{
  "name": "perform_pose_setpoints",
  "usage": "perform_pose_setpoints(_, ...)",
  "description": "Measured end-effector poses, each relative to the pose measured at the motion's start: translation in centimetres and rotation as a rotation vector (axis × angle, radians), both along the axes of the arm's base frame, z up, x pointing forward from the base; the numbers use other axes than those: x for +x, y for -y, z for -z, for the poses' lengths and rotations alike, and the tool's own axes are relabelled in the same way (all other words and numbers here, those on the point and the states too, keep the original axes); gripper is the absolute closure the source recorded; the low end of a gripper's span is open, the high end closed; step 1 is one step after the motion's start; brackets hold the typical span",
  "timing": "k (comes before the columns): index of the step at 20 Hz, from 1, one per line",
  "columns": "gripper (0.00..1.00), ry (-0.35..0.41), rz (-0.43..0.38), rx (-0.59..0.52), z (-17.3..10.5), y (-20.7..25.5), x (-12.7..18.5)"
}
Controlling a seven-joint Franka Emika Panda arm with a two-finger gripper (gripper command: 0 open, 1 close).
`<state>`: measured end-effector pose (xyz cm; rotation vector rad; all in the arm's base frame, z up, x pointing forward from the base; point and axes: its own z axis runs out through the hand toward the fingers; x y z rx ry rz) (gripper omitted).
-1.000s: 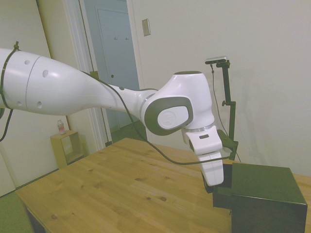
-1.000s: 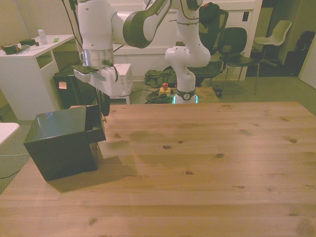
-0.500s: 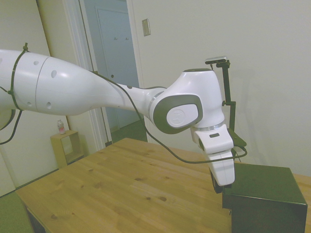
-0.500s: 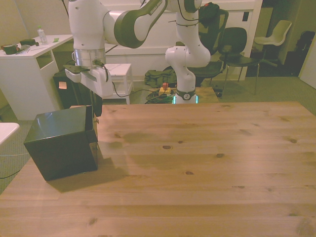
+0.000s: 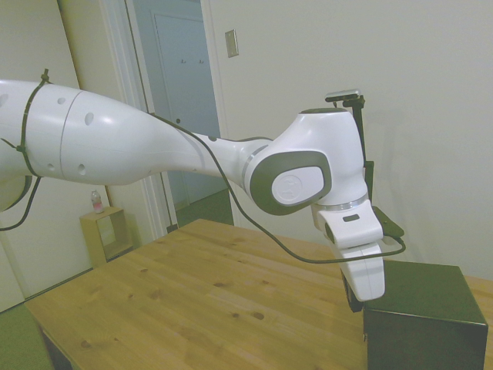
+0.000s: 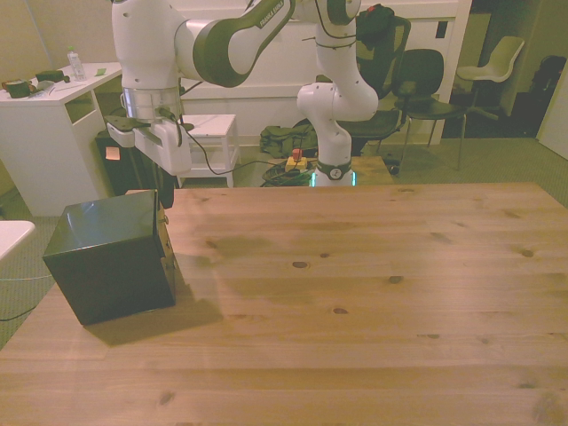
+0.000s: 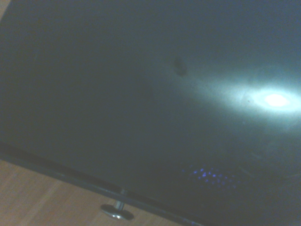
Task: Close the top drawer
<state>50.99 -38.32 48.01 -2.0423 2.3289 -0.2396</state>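
Note:
The dark glossy cabinet point(image 6: 106, 253) stands at the front view's left on the wooden table point(image 6: 355, 293). Its top drawer point(image 6: 165, 232) sits pushed in, its front level with the cabinet's front face. My gripper point(image 6: 162, 201) hangs right at the upper front edge of the cabinet, its dark fingers together and pointing down, touching or nearly touching the drawer front. From the side, the gripper point(image 5: 355, 297) is at the top corner of the cabinet point(image 5: 424, 308). The wrist view shows the cabinet's shiny top point(image 7: 150, 94) and a small silver knob point(image 7: 115, 210) below its edge.
A white desk point(image 6: 53, 115) stands off the table beyond the cabinet, and chairs point(image 6: 426, 84) stand behind the robot's base. In the side view a doorway point(image 5: 181, 100) and a small wooden shelf point(image 5: 108, 231) lie beyond the table's far edge.
The drawer stuck out of the cabinet a second ago and has slid fully in. My gripper has moved with it toward the cabinet, ending at its front edge.

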Motion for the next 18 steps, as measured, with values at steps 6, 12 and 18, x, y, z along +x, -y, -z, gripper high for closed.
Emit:
perform_pose_setpoints(6, 1.0, 0.0, 0.008, -0.004, -0.06, 0.62, -0.15)
perform_pose_setpoints(12, 1.0, -0.001, 0.007, -0.004, -0.03, 0.68, -0.07)
perform_pose_setpoints(18, 1.0, -0.004, -0.01, 0.0, 0.2, -0.16, 0.53)
